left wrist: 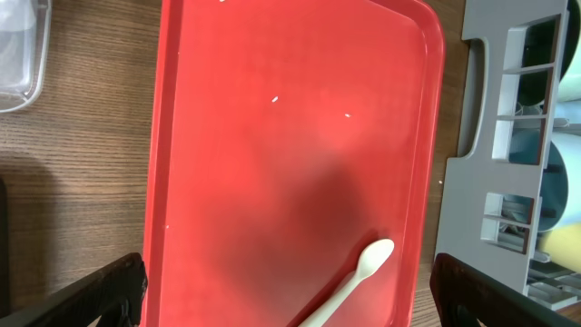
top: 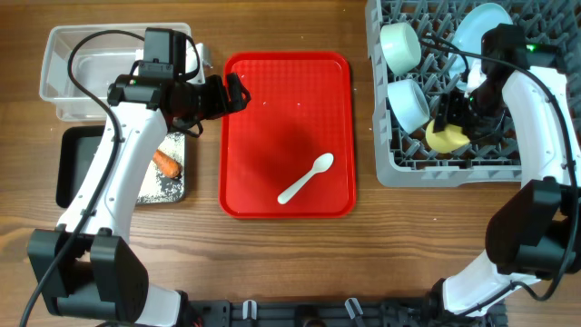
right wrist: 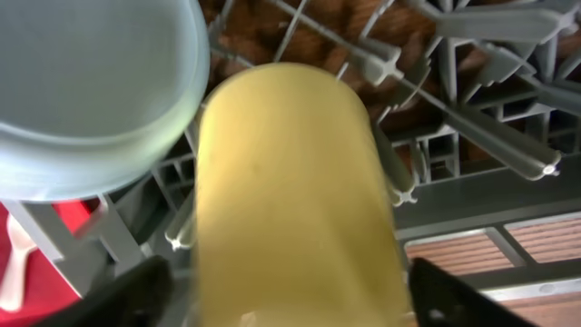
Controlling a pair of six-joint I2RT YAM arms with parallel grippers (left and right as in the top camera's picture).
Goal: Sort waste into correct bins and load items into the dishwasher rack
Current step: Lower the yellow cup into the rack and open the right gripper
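Note:
The yellow cup (top: 447,138) lies on its side among the pegs of the grey dishwasher rack (top: 399,170). My right gripper (top: 457,116) straddles the cup (right wrist: 290,182), open, with a small gap on each side. Two pale blue bowls (top: 399,44) (top: 409,103) and the plate (top: 481,27) stand in the rack. The white spoon (top: 306,178) lies on the red tray (top: 272,91). My left gripper (top: 238,94) hovers open over the tray's upper left, and in its wrist view the spoon (left wrist: 359,277) shows between its fingers (left wrist: 109,291). An orange carrot (top: 165,163) and white rice (top: 163,186) lie in the black tray (top: 73,168).
The clear tub (top: 68,77) sits at the far left behind the black tray. A few rice grains (left wrist: 275,99) dot the red tray. A strip of bare wood separates the red tray from the rack. A bowl (right wrist: 91,91) fills the upper left of the right wrist view.

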